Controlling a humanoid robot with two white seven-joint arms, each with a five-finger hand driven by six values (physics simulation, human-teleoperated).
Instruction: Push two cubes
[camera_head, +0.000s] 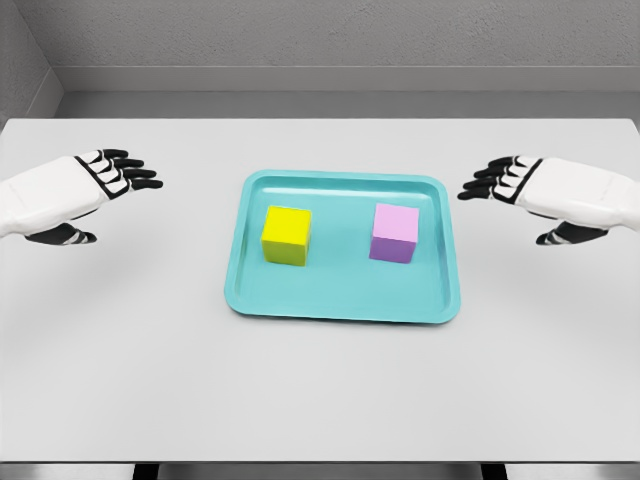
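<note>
Head view: both hands' fingers (135, 172) spread, flanking tray (340, 312) holding two separated cubes (287, 236).

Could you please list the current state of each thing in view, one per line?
Yellow cube: upright on the tray, left side, untouched.
Pink cube: upright on the tray, right side, apart from the yellow cube, untouched.
Tray: flat on the table.
Left hand: open, left of the tray, holding nothing.
Right hand: open, right of the tray, holding nothing.
</note>
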